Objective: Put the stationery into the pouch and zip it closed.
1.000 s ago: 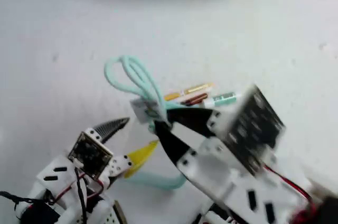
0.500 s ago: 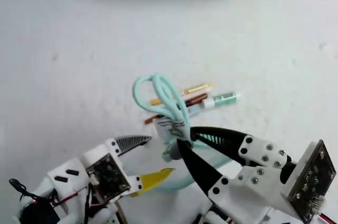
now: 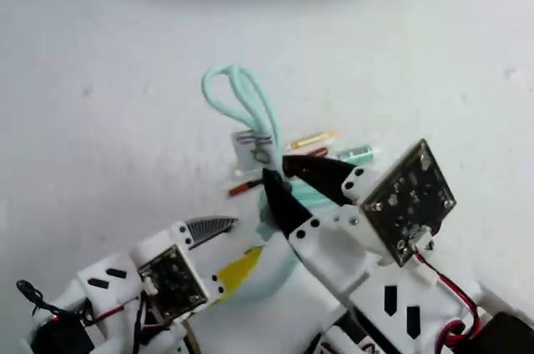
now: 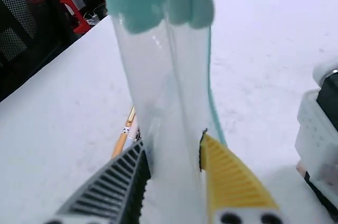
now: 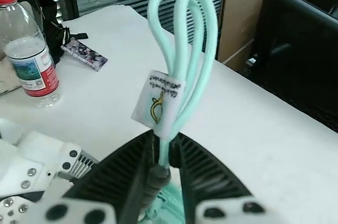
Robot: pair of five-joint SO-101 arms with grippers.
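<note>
- Low and centre in the high view, the left tool is open around the clear pouch, which stands upright between its grey and yellow sides.
- Just right of centre, the right tool pinches the base of the pouch's mint cord loop, beside its white tag.
- Pens lie on the white bench, just above centre.

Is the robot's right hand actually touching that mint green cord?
Touching. The right wrist view shows the right hand clamped from both sides on the base of the cord, with no gap.
</note>
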